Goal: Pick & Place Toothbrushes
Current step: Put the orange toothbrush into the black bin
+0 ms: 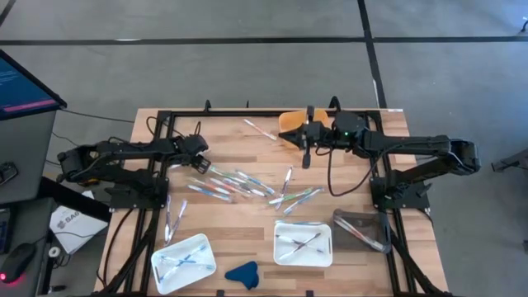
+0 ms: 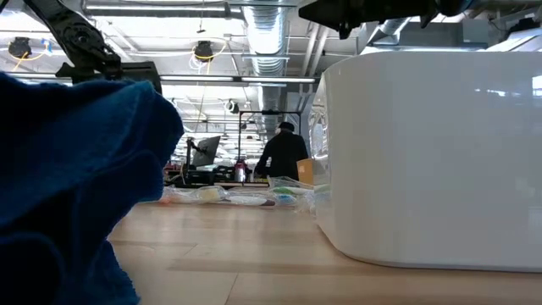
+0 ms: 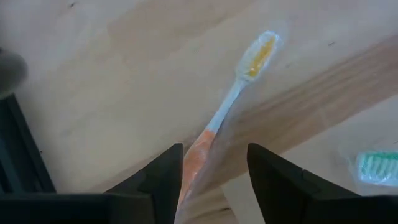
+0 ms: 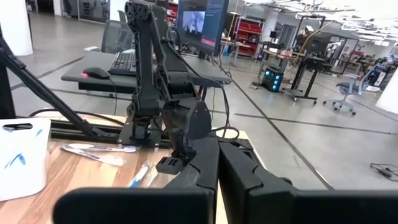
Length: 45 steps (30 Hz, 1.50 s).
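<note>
Several toothbrushes (image 1: 239, 183) lie loose in their wrappers on the wooden table, and a few more lie in two white trays (image 1: 183, 262) (image 1: 303, 243) near the front edge. My left gripper (image 1: 200, 165) (image 3: 214, 149) points steeply down at the left end of the scatter. It is open, with a finger on either side of an orange-handled toothbrush (image 3: 239, 87) that lies flat on the wood. My right gripper (image 1: 305, 155) (image 4: 217, 163) hangs level above the table's far middle, shut and empty. My left gripper's fingers straddle the toothbrush's orange handle (image 3: 198, 155), coming from above and lying across it. The handle runs close along one finger (image 3: 168, 180), and I cannot tell whether they touch. The brush's yellow-bristled head (image 3: 261, 53) rests on the table beyond the fingertips.
A blue cloth-like lump (image 1: 243, 275) sits at the front edge between the trays and fills the low view's left. A clear container (image 1: 359, 229) lies at the right, an orange object (image 1: 290, 121) at the far edge. A person (image 2: 284, 154) stands in the room behind.
</note>
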Motion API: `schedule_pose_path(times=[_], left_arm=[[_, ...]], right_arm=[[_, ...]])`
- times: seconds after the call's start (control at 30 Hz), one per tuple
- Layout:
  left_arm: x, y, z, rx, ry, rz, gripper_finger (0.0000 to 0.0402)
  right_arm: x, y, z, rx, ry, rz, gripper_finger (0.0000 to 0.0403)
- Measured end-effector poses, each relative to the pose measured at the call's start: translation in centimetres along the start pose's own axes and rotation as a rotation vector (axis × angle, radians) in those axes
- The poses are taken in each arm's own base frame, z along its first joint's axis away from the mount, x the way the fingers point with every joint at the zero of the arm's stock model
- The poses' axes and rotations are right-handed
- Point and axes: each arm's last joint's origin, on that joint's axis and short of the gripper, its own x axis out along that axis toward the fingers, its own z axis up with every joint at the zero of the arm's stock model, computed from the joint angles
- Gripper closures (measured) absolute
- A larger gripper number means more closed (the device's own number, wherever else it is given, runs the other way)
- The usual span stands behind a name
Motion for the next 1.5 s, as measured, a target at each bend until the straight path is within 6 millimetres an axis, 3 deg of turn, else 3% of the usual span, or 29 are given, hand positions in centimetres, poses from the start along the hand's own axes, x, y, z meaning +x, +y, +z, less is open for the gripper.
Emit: schedule_pose_path(times=[0.37,0.5,0.7,0.9,1.03,1.5], left_arm=[[1.0,0.4,-1.8,-0.045,0.045,0.011,0.0257],[1.1,0.3,-1.8,-0.049,0.044,-0.005,0.0294],[1.1,0.1,-1.7,-0.051,0.041,-0.039,0.0385],[0.9,-0.3,-1.7,-0.051,0.006,-0.051,0.0384],[0.1,-0.6,-1.5,-0.069,-0.064,-0.113,0.0394],[-5.8,-1.8,0.4,-0.117,-0.513,-0.446,0.0395]], right_arm=[[0.1,0.7,0.0,0.001,0.013,0.026,0.0399],[0.1,0.6,-0.1,0.001,0.014,0.023,0.0399],[0.1,0.7,-0.1,0.001,0.021,0.027,0.0399],[0.1,0.6,-0.1,-0.001,0.021,0.026,0.0399],[0.1,0.6,-0.1,-0.002,0.02,0.026,0.0399],[0.1,1.7,0.1,-0.006,0.013,0.062,0.0399]])
